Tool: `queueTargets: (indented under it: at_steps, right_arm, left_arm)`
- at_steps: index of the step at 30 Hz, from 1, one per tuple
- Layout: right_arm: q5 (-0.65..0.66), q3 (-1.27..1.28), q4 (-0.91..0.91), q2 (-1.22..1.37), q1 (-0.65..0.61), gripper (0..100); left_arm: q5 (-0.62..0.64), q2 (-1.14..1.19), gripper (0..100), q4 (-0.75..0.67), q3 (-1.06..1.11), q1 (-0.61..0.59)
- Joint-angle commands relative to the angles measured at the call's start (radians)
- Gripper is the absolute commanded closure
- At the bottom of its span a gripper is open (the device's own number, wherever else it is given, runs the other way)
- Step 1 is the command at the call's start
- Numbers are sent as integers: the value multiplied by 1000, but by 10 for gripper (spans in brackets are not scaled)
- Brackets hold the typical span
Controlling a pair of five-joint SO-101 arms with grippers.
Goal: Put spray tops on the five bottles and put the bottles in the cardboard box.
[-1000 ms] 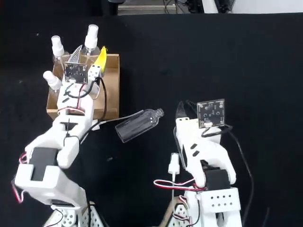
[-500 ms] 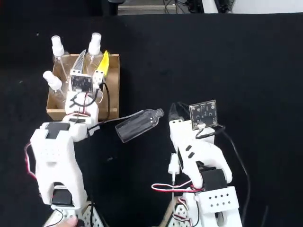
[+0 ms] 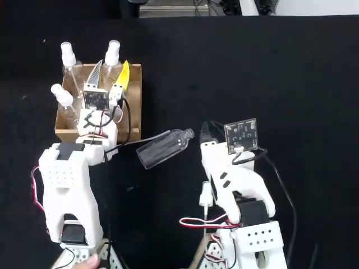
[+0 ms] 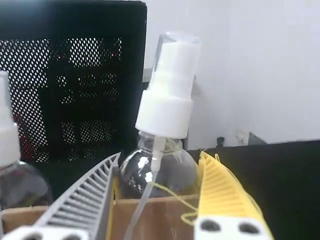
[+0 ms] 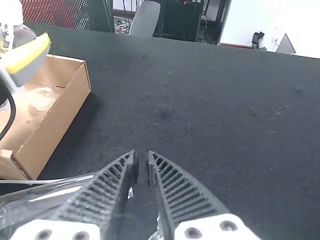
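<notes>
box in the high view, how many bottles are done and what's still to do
Done: three capped bottles stand in the cardboard box. In hand: one of these; the left pincer is closed on it. Left: an uncapped bottle lies outside the box, a loose spray top near the right arm's base.

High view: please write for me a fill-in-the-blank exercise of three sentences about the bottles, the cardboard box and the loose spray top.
1. The cardboard box holds ____ capped bottles.
2. The uncapped bottle on the table lies on its ____.
3. The loose spray top lies beside the base of the ____ arm.

Missing words: three; side; right.
</notes>
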Motion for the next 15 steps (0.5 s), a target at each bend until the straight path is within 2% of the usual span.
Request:
queueTargets:
  at_steps: [1,15]
  right_arm:
    - [0,-10,-26,-25,-9,987]
    - [0,-8,-26,-25,-8,987]
  left_arm:
    - [98,-18,971,-23,-51,-2]
    - [97,-11,971,3,-81,-1]
